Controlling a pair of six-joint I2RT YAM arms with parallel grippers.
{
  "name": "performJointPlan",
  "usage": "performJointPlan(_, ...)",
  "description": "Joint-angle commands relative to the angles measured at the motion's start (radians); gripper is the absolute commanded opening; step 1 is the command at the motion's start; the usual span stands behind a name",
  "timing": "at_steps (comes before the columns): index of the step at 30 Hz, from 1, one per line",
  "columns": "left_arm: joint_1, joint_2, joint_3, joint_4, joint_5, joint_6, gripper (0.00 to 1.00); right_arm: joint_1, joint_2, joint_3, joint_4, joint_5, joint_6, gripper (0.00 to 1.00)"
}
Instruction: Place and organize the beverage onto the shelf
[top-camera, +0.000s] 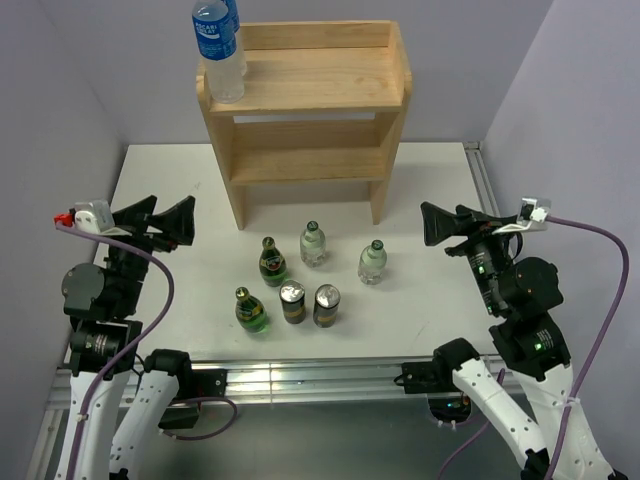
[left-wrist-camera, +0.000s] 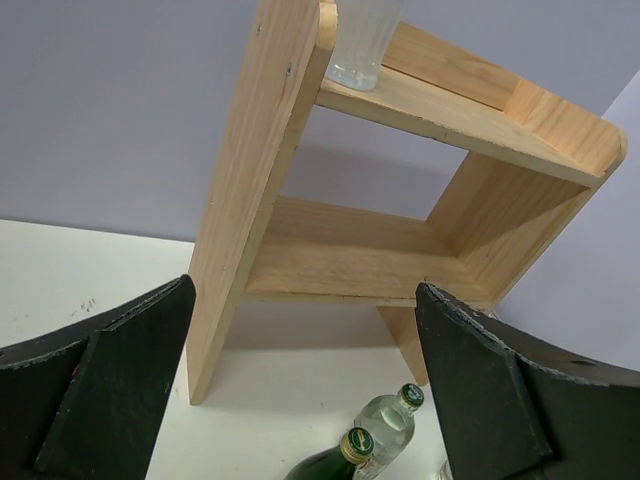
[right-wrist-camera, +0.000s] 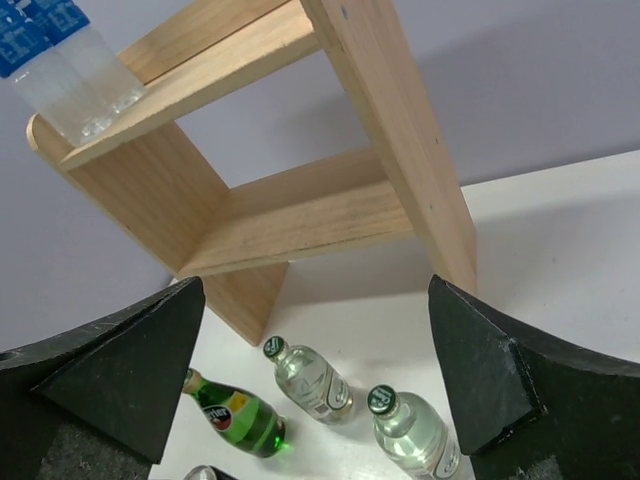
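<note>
The wooden shelf (top-camera: 305, 95) stands at the back of the table, with no drinks on the lower tier. The six drinks stand on the table in front of it: two clear glass bottles (top-camera: 313, 243) (top-camera: 372, 262), two green bottles (top-camera: 272, 263) (top-camera: 251, 310) and two dark cans (top-camera: 292, 302) (top-camera: 327, 305). My left gripper (top-camera: 172, 208) is open and empty, raised to the left of the drinks. My right gripper (top-camera: 440, 215) is open and empty, raised to their right. The left wrist view shows the shelf (left-wrist-camera: 330, 250), a clear bottle (left-wrist-camera: 385, 425) and a green bottle (left-wrist-camera: 335, 462). The right wrist view shows both clear bottles (right-wrist-camera: 310, 380) (right-wrist-camera: 415, 435) and a green one (right-wrist-camera: 235, 415).
A taller clear plastic water bottle with a blue label (top-camera: 218, 50) stands on the left end of the shelf's top tier. Purple walls close in the back and both sides. A metal rail (top-camera: 300, 375) runs along the table's near edge.
</note>
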Motion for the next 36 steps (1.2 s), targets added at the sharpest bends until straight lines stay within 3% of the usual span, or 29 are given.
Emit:
performJointPlan(1, -0.001, -0.015, 0.000, -0.017, 0.008, 0.026, 0.99, 0.007, -0.038, -0.027, 0.018, 0.009, 0.003, 1.00)
performJointPlan(7, -0.001, -0.040, -0.041, -0.038, 0.025, 0.023, 0.99, 0.007, -0.032, -0.087, -0.014, -0.068, -0.003, 1.00)
performJointPlan(12, -0.001, -0.044, -0.061, -0.084, 0.042, 0.031, 0.99, 0.028, 0.028, -0.177, -0.070, -0.141, 0.086, 1.00)
performJointPlan(17, -0.001, -0.046, -0.071, -0.094, 0.025, 0.032, 0.99, 0.123, 0.005, -0.281, -0.154, -0.003, 0.169, 1.00)
performJointPlan(22, -0.001, -0.050, -0.075, -0.092, 0.022, 0.037, 0.99, 0.183, 0.141, -0.291, -0.211, 0.101, 0.215, 1.00)
performJointPlan(27, -0.001, -0.052, -0.075, -0.094, 0.017, 0.045, 0.99, 0.258, 0.239, -0.294, -0.171, 0.191, 0.236, 1.00)
performJointPlan(36, -0.001, -0.056, -0.077, -0.087, 0.012, 0.052, 0.99, 0.268, 0.371, -0.323, -0.056, 0.242, 0.223, 1.00)
